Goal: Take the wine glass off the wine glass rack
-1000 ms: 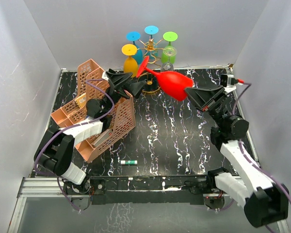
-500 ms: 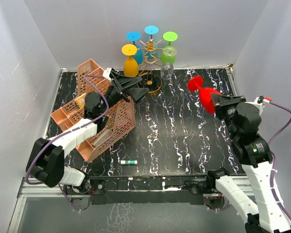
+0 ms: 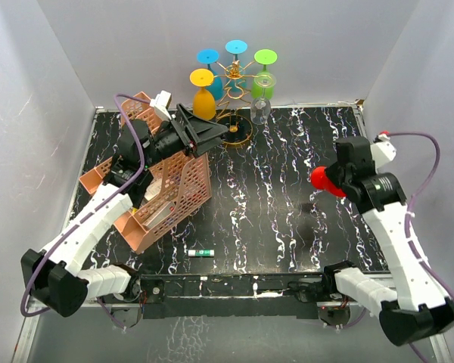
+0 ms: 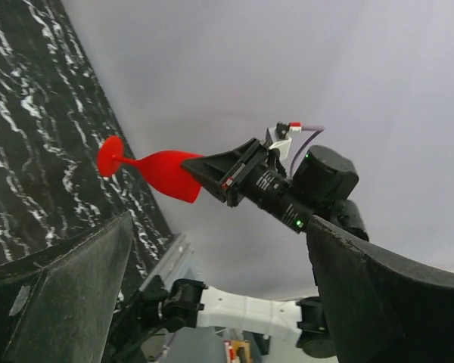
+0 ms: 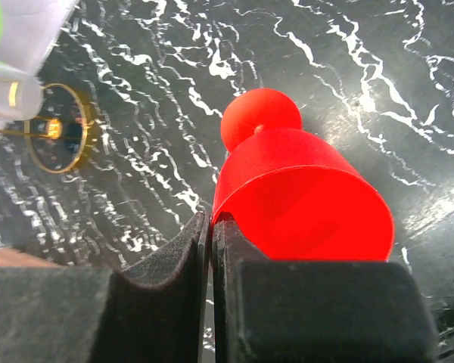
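A red wine glass (image 3: 322, 181) hangs above the right side of the table, off the gold wire wine glass rack (image 3: 233, 91) at the back. My right gripper (image 3: 337, 175) is shut on the rim of its bowl. In the right wrist view the red wine glass (image 5: 303, 200) points stem-down at the table, with my right gripper (image 5: 212, 227) pinching its wall; the rack's ring base (image 5: 57, 140) shows at far left. My left gripper (image 3: 216, 134) stands open and empty beside the rack base. The left wrist view shows the red wine glass (image 4: 151, 170) far off between my left gripper's (image 4: 218, 223) spread fingers.
Yellow (image 3: 203, 97), blue (image 3: 209, 60), cyan (image 3: 236, 47), green (image 3: 265, 59) and clear (image 3: 260, 110) glasses hang on the rack. A pink mesh organizer (image 3: 178, 189) lies on the left of the black marble table (image 3: 272, 219). A small white tube (image 3: 200, 252) lies near the front edge.
My right arm has carried the red glass away from the rack, to the right and toward the front. My left gripper has opened wider and turned, its fingers staying in nearly the same place.
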Tool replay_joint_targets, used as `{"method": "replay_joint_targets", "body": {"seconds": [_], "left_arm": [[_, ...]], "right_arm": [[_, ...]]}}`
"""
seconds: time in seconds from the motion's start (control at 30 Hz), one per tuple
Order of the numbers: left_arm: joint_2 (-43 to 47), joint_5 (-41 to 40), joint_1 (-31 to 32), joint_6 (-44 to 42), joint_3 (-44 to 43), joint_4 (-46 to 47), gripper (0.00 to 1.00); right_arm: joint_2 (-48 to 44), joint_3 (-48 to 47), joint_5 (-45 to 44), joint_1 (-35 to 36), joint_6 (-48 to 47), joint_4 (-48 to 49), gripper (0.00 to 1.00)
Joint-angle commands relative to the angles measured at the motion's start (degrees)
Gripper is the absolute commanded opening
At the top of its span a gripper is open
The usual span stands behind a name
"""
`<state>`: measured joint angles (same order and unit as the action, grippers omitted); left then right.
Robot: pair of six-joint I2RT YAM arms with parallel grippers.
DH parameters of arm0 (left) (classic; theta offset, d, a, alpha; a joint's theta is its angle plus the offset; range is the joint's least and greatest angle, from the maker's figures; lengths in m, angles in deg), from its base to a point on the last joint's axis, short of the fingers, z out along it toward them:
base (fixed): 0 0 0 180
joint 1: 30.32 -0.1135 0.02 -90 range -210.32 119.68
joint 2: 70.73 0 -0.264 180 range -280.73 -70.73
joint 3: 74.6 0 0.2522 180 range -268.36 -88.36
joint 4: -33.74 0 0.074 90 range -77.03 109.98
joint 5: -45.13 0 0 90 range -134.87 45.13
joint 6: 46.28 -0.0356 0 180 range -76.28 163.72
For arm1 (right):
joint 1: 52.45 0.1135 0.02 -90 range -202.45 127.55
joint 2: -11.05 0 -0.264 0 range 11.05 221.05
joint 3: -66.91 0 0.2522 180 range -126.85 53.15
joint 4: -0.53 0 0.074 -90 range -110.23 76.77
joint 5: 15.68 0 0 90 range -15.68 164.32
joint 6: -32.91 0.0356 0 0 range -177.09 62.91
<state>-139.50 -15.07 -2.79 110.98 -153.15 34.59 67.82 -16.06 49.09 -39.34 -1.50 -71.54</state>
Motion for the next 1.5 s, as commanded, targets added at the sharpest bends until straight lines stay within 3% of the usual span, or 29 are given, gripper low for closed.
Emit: {"method": "replay_joint_targets", "body": {"seconds": [0.0, 0.27, 0.5, 0.73, 1.2, 1.47], "left_arm": [[2.3, -3.2, -0.3, -14.8, -6.8, -17.3, 0.96], [4.7, -11.8, -0.3, -28.6, -12.0, -29.4, 0.96], [5.7, -14.3, -0.2, -38.1, -13.9, -33.9, 0.97], [6.1, -20.0, 1.7, -47.0, -18.3, -40.0, 0.97], [5.9, -28.7, 8.5, -56.0, -20.2, -43.4, 0.97], [7.0, -31.7, 10.3, -58.2, -19.5, -43.8, 0.97]], "right_arm": [[6.4, -5.5, -4.0, -0.6, -6.3, -0.5, 0.08], [17.4, -11.4, 7.2, -12.4, -14.5, -1.4, 0.08], [25.5, -16.6, 7.9, -16.1, -19.3, -0.7, 0.08], [32.7, -23.3, 16.7, -18.5, -30.9, 0.2, 0.08], [40.0, -28.1, 22.2, -21.5, -36.4, -0.2, 0.08], [41.9, -27.0, 19.7, -21.8, -38.1, -0.4, 0.08]]}}
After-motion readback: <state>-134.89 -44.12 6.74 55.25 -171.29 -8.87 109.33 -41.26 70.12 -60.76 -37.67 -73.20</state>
